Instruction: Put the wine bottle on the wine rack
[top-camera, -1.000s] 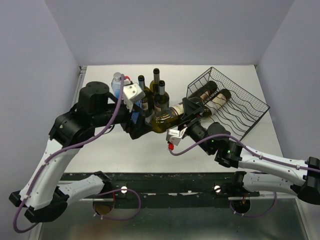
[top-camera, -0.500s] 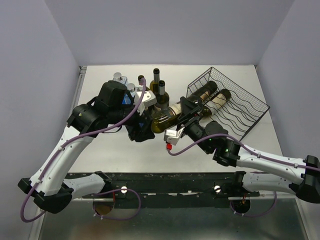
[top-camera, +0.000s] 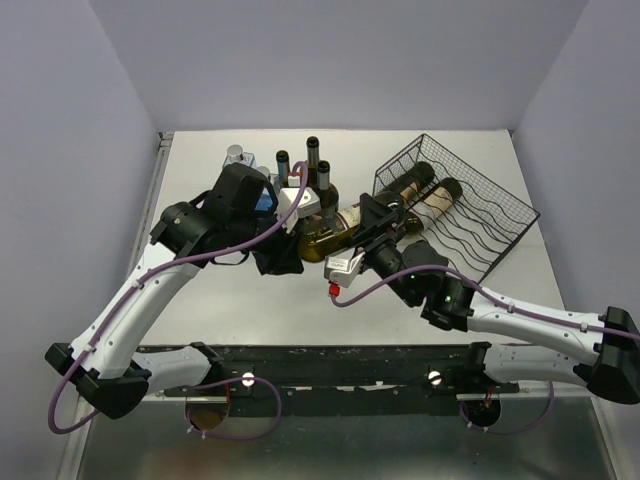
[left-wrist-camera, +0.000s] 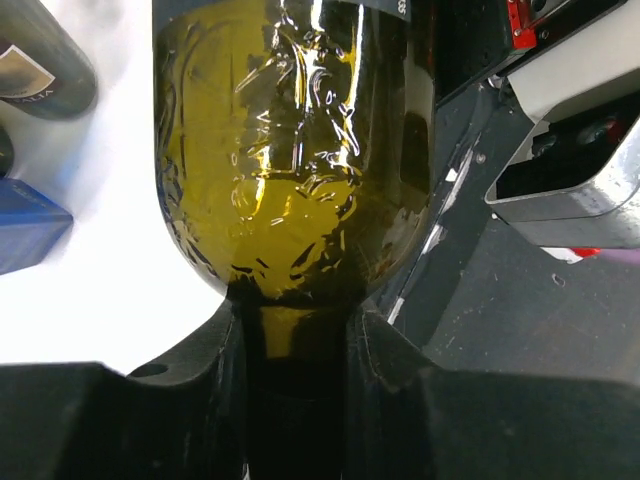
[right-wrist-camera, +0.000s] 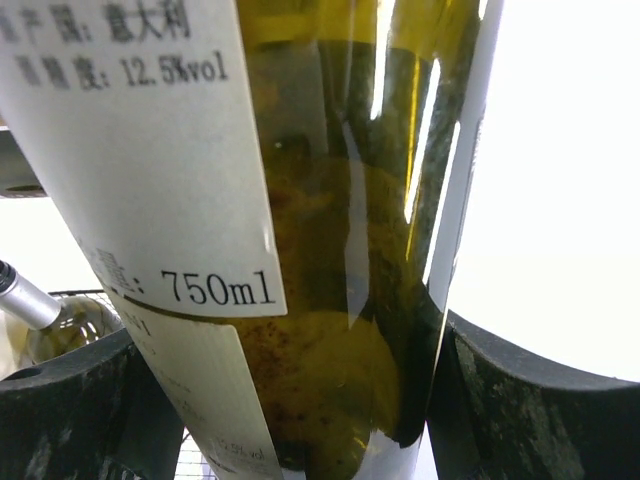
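Wine bottle (top-camera: 320, 240) level just left of wine rack (top-camera: 490, 225), left gripper (left-wrist-camera: 295, 322) clamped on its neck, right gripper (right-wrist-camera: 290, 340) gripping its labelled body

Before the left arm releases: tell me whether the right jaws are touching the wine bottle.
Touching. Right wrist view: the wine bottle sits between the right jaws, pressed against both, no gap visible.
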